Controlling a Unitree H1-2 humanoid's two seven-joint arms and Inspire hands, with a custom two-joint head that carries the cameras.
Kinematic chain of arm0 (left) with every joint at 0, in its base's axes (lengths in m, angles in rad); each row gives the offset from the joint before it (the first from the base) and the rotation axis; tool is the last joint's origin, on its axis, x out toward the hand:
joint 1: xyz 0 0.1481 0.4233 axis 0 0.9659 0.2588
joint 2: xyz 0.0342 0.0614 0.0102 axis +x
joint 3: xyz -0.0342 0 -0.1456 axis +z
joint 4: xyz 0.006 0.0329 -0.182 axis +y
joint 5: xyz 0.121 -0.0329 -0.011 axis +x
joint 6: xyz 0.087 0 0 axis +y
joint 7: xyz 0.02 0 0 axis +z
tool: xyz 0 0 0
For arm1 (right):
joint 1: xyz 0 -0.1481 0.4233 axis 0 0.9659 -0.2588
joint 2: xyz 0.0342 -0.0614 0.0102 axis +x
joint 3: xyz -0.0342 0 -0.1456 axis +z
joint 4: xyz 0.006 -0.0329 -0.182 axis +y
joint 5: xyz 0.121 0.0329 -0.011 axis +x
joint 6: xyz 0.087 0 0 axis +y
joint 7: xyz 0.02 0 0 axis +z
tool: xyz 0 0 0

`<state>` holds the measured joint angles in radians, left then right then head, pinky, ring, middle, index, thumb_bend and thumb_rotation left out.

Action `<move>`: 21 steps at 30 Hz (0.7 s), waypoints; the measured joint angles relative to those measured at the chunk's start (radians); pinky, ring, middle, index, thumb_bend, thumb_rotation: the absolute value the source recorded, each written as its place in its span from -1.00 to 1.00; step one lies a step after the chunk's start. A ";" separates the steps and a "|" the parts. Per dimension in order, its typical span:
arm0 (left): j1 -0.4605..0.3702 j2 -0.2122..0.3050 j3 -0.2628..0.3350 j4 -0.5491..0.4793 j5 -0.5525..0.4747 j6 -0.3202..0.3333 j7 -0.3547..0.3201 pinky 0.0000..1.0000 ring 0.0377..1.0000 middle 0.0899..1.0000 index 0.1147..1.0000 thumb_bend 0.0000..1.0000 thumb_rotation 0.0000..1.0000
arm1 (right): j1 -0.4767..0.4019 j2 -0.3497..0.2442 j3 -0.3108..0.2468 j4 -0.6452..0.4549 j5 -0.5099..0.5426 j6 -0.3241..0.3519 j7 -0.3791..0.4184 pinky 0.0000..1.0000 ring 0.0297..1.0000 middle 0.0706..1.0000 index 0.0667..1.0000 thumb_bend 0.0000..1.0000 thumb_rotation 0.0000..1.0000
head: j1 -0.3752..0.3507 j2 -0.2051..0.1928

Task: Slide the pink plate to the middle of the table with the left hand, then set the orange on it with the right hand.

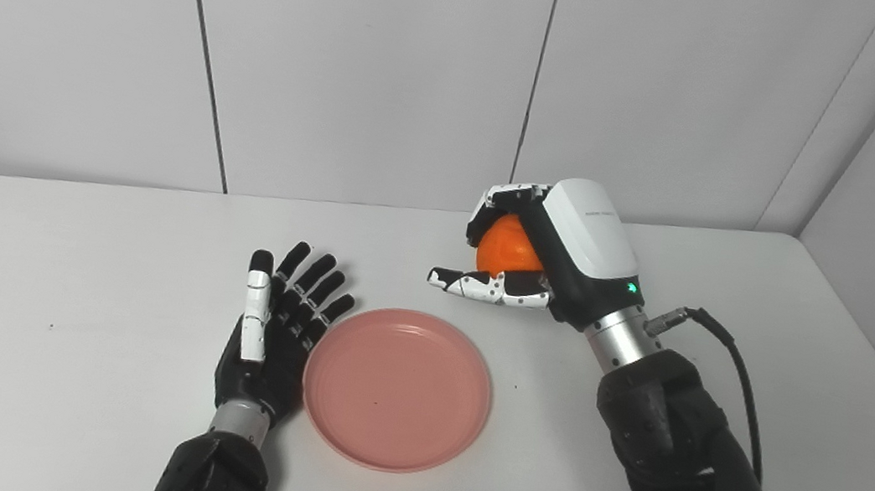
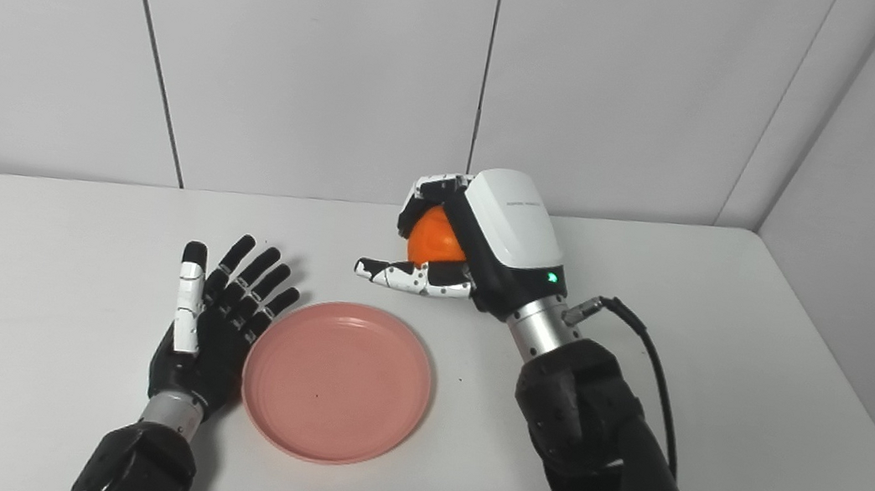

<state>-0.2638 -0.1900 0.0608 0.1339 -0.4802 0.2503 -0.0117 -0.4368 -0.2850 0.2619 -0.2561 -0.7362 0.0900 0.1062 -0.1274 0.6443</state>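
Observation:
The pink plate [image 1: 397,388] lies flat near the middle of the white table [image 1: 50,363], with nothing on it. My left hand [image 1: 275,334] rests just left of the plate's rim, palm toward it, fingers stretched out and apart, holding nothing. My right hand [image 1: 551,248] is raised beyond the plate's far right edge and is shut on the orange [image 1: 506,248], which shows between its curled fingers and the thumb below. The orange is held above the table, not over the plate.
Grey wall panels close off the back, and another wall runs along the right side. A black cable [image 1: 735,361] loops from my right wrist. The table's right edge [image 1: 871,353] lies well away from the right arm.

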 measured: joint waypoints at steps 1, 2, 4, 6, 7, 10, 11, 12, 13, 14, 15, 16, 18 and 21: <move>0.000 0.000 -0.002 0.000 0.002 0.000 0.000 0.45 0.66 0.58 0.66 0.54 0.47 | 0.000 0.003 0.003 0.000 0.002 -0.001 0.003 -0.75 -0.70 -0.60 -0.45 0.07 -0.13 | 0.006 0.000; 0.000 0.000 -0.004 0.000 0.005 -0.001 0.000 0.43 0.66 0.58 0.67 0.54 0.47 | 0.000 0.005 0.005 0.000 0.004 -0.002 0.007 -0.74 -0.69 -0.60 -0.46 0.07 -0.11 | 0.012 0.000; 0.000 -0.001 -0.007 0.001 0.012 -0.004 0.001 0.40 0.65 0.58 0.68 0.54 0.47 | 0.000 0.005 0.008 0.000 0.005 -0.008 0.010 -0.74 -0.69 -0.62 -0.52 0.07 -0.08 | 0.028 0.000; 0.000 -0.001 -0.009 0.006 0.016 -0.013 0.002 0.41 0.65 0.58 0.66 0.54 0.47 | 0.000 0.005 0.011 0.001 0.003 -0.014 0.011 -0.75 -0.71 -0.63 -0.56 0.08 -0.12 | 0.029 0.000; 0.000 -0.001 -0.009 0.008 0.019 -0.019 0.002 0.41 0.64 0.58 0.66 0.54 0.46 | 0.000 0.006 0.013 0.001 0.002 -0.017 0.011 -0.76 -0.72 -0.64 -0.57 0.08 -0.13 | 0.034 -0.002; 0.000 -0.002 -0.010 0.012 0.019 -0.028 0.002 0.42 0.65 0.58 0.66 0.56 0.46 | 0.001 0.012 0.021 0.009 -0.001 -0.026 0.012 -0.78 -0.73 -0.65 -0.56 0.08 -0.08 | 0.044 0.000; 0.000 -0.002 -0.011 0.013 0.019 -0.029 0.002 0.42 0.65 0.58 0.66 0.56 0.47 | 0.001 0.014 0.024 0.015 -0.002 -0.028 0.012 -0.79 -0.74 -0.66 -0.57 0.09 -0.06 | 0.048 0.000; 0.000 -0.002 -0.012 0.013 0.019 -0.029 0.002 0.43 0.66 0.57 0.66 0.55 0.47 | 0.002 0.018 0.027 0.020 -0.002 -0.029 0.012 -0.79 -0.75 -0.67 -0.58 0.09 -0.05 | 0.049 0.000; 0.000 -0.002 -0.014 0.013 0.020 -0.030 0.002 0.42 0.66 0.56 0.63 0.55 0.47 | 0.002 0.021 0.029 0.026 -0.001 -0.031 0.012 -0.80 -0.75 -0.68 -0.59 0.10 -0.05 | 0.051 0.000; 0.000 -0.002 -0.016 0.014 0.020 -0.031 0.002 0.41 0.65 0.55 0.63 0.55 0.46 | 0.003 0.024 0.031 0.033 -0.001 -0.031 0.012 -0.80 -0.75 -0.68 -0.60 0.10 -0.05 | 0.051 0.000; 0.000 -0.002 -0.017 0.014 0.020 -0.032 0.002 0.41 0.65 0.55 0.62 0.55 0.46 | 0.005 0.026 0.032 0.037 -0.001 -0.031 0.013 -0.80 -0.75 -0.68 -0.60 0.10 -0.05 | 0.051 0.000; 0.000 -0.002 -0.017 0.014 0.020 -0.033 0.002 0.42 0.65 0.55 0.62 0.55 0.45 | 0.007 0.027 0.034 0.037 -0.002 -0.032 0.013 -0.81 -0.76 -0.69 -0.60 0.10 -0.04 | 0.054 0.000; 0.000 -0.002 -0.016 0.015 0.020 -0.034 0.003 0.44 0.65 0.54 0.61 0.55 0.44 | 0.010 0.029 0.042 0.039 -0.008 -0.033 0.013 -0.81 -0.76 -0.70 -0.60 0.09 -0.05 | 0.057 0.000; 0.000 -0.002 -0.017 0.016 0.020 -0.035 0.004 0.41 0.64 0.53 0.61 0.54 0.44 | 0.010 0.032 0.050 0.046 -0.015 -0.036 0.012 -0.80 -0.75 -0.68 -0.59 0.08 -0.06 | 0.061 0.002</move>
<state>-0.2633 -0.1921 0.0443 0.1494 -0.4602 0.2150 -0.0076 -0.4264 -0.2532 0.3116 -0.2104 -0.7510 0.0542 0.1186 -0.0660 0.6458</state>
